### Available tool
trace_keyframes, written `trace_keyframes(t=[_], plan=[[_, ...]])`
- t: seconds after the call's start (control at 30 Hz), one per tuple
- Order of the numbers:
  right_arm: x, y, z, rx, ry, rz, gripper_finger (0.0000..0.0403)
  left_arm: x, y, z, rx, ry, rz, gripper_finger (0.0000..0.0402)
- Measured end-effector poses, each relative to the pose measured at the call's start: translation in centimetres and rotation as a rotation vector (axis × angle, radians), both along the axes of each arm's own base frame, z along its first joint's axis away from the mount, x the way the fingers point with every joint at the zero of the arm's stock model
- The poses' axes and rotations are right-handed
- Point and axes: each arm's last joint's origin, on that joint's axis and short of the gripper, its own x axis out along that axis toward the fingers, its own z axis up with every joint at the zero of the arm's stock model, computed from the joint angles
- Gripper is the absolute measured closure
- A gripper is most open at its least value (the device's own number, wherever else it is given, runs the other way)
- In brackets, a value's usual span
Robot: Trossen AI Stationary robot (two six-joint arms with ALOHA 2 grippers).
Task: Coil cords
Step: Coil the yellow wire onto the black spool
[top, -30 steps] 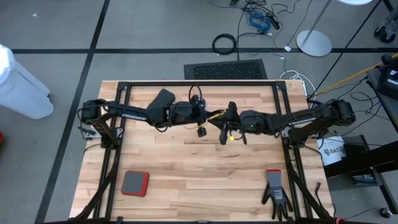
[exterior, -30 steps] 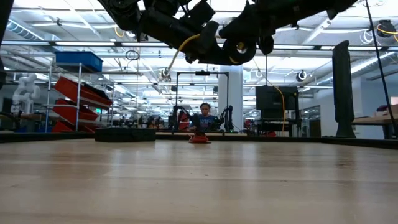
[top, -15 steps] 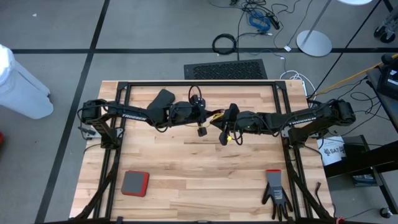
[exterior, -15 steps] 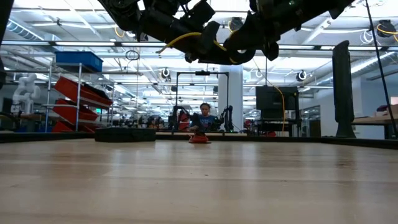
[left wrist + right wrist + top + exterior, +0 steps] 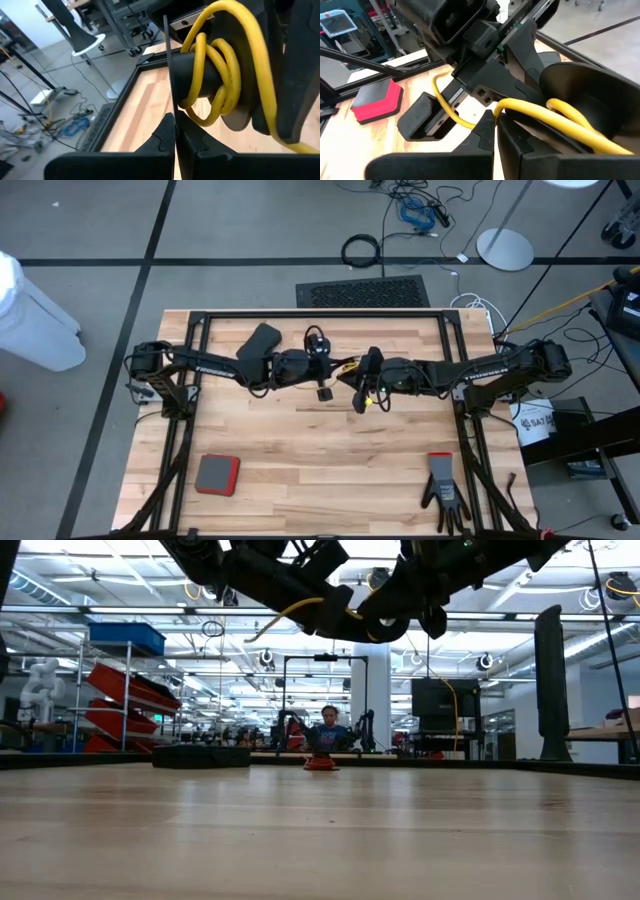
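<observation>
Midair, yellow cord (image 5: 349, 366) between both closed hands.

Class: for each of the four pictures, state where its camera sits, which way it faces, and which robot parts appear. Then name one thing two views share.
High: overhead, facing down; both arms, left pincer, right pincer.
Low: table height, facing the room; arms overhead.
Left wrist: on the left arm; own shut fingers, black reel.
Right wrist: on the right arm; own shut fingers.
Shared: both wrist views show the yellow cord.

Yellow cord (image 5: 220, 75): its far end hangs in midair by the left gripper (image 5: 175, 131). The reel (image 5: 200, 75) is partly hidden behind the coils.
</observation>
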Motion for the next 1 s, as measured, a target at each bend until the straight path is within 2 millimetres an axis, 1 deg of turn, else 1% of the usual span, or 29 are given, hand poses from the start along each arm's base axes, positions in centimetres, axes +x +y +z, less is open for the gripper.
trace_keyframes(t=[0.23,0.43,0.67,0.8,0.9,1.0], plan=[[0.0,-0.2,0.0,0.036,-0.008,0.018,0.0402,0.0,-0.8,0.0,0.112,0.041,0.018,0.0402],[0.1,-0.2,0.1,0.049,-0.006,0.036,0.0402,-0.1,-1.0,0.0,0.177,0.071,0.016,0.0402],[0.2,-0.9,-0.3,0.071,0.015,0.012,0.0402,0.0,-1.0,0.1,0.193,0.062,0.021,0.0402],[0.3,-0.9,-0.4,0.057,0.024,-0.003,0.0402,0.0,-0.9,0.2,0.182,0.035,0.039,0.0402],[0.2,-1.0,-0.6,0.027,0.045,-0.030,0.0402,0.0,-0.8,0.3,0.152,0.011,0.061,0.0402],[0.2,-1.1,-0.6,-0.003,0.058,-0.046,0.0402,0.0,-0.6,0.4,0.106,-0.009,0.048,0.0402]])
